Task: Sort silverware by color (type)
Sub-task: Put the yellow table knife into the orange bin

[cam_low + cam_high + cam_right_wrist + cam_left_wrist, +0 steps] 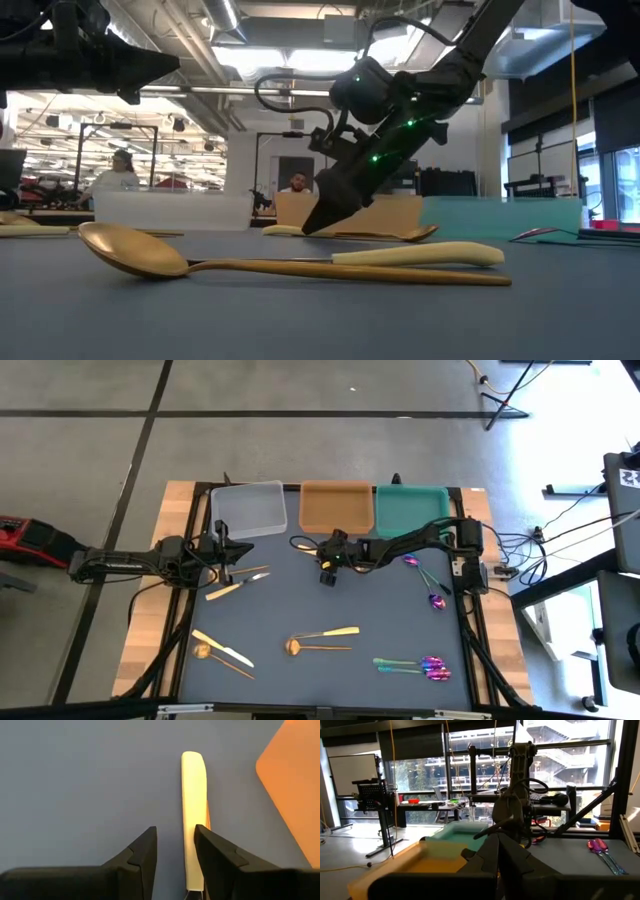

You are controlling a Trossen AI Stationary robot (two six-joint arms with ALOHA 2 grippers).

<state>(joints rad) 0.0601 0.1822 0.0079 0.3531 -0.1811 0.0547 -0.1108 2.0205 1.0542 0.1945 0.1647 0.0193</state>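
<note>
R gripper point(326, 576) hangs low over the mat's centre-back, just in front of the orange tray point(336, 506), fingers point(142, 852) apart w/ bare mat showing between them. In the R wrist view a pale gold handle point(194, 815) runs alongside one finger, just inside the gap, not clamped; a thin copper edge peeks out beside it. In the low view the gripper tip point(322, 222) points down near the mat, w/ pale gold pieces lying close behind it; cannot tell if it touches anything. L gripper point(228, 552) sits at the mat's L-back, near the clear tray point(249, 508), fingers point(492, 857) pressed together, holding nothing. Rest of the silverware is spread over the mat: pale gold knife point(225, 591) and a thin piece just in front of the L gripper; gold knife point(223, 648) beside a copper spoon point(203, 652) at front L; copper spoon point(294, 647) w/ a pale gold handle piece point(340, 631) mid-front, both well apart from the R gripper; iridescent purple-teal pieces point(433, 668) front R; two more purple spoons point(436, 601) R of the arm, in front of the teal tray point(412, 508). All 3 trays look bare inside.
</note>
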